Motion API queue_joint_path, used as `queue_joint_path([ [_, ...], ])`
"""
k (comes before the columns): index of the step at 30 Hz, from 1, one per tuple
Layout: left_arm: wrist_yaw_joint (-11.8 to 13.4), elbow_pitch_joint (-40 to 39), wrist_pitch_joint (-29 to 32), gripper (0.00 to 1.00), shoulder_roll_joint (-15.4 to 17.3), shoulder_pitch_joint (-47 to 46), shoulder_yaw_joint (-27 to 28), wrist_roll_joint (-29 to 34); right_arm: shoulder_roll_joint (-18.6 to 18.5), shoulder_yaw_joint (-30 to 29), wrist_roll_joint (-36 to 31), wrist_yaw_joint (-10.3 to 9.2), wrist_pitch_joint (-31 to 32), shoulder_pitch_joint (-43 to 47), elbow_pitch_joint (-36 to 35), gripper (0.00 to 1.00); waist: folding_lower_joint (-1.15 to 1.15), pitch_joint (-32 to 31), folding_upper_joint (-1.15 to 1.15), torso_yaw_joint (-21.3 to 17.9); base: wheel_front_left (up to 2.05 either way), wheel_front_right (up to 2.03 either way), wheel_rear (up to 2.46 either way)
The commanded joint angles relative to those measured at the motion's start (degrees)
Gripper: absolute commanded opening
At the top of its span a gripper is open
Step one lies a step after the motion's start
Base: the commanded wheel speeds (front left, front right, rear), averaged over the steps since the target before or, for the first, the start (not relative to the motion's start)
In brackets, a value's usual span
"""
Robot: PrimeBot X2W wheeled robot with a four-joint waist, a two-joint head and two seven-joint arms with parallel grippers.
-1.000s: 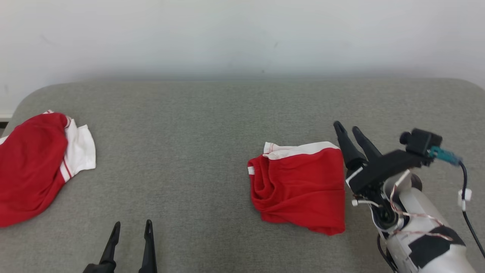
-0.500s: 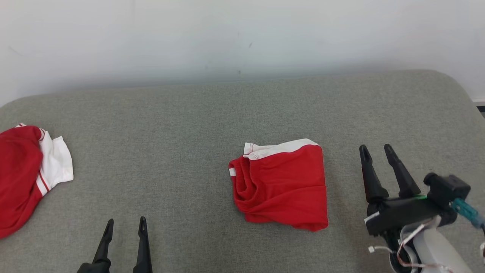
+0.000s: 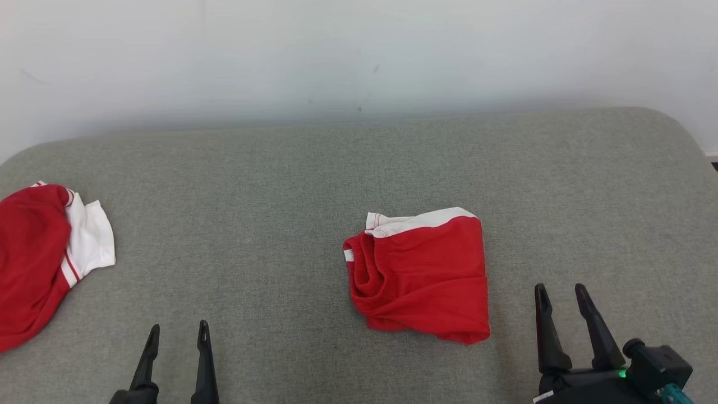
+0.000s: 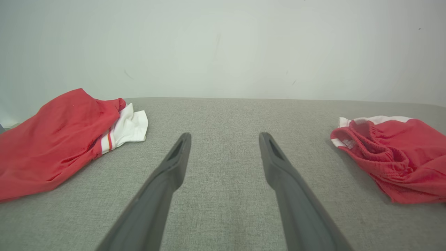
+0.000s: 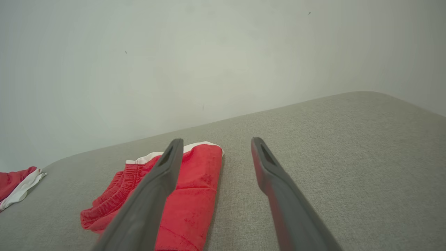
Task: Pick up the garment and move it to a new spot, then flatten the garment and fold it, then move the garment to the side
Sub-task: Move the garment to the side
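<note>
The grey padded surface (image 3: 269,179) carries a crumpled red-and-white garment (image 3: 33,264) at its left edge. The folded red garment (image 3: 426,280) lies right of the middle, towards the front edge. The right gripper (image 3: 561,292), fingers spread and empty, sits near the fold's right side without touching it. The left gripper (image 3: 178,331), also spread and empty, is well to its left.

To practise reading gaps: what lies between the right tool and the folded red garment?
Only bare grey surface separates right tool from folded garment, per head view.
</note>
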Motion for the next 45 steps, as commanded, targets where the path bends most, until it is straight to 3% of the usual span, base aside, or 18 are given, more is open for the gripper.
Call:
queue_joint_path([
  [1,0.27,-0.03,-0.18,1.0,-0.07,1.03,0.27,0.66,0.73,-0.03,-1.42,-0.12,-0.02,1.42,-0.57,1.0,0.0,-0.34,0.0,0.31,0.0,0.0,0.0],
  [13,0.12,0.69,-0.18,1.0,-0.07,2.44,0.71,1.71,2.99,-0.29,-5.88,-0.12,-0.02,5.42,0.94,1.0,0.0,-1.67,0.0,1.46,0.0,0.0,0.0],
  [45,-0.05,1.31,-0.18,1.0,-0.06,3.03,1.32,2.32,3.45,0.41,-6.94,-0.12,-0.02,5.41,1.97,1.0,0.0,-2.5,0.0,2.26,0.0,0.0,0.0],
])
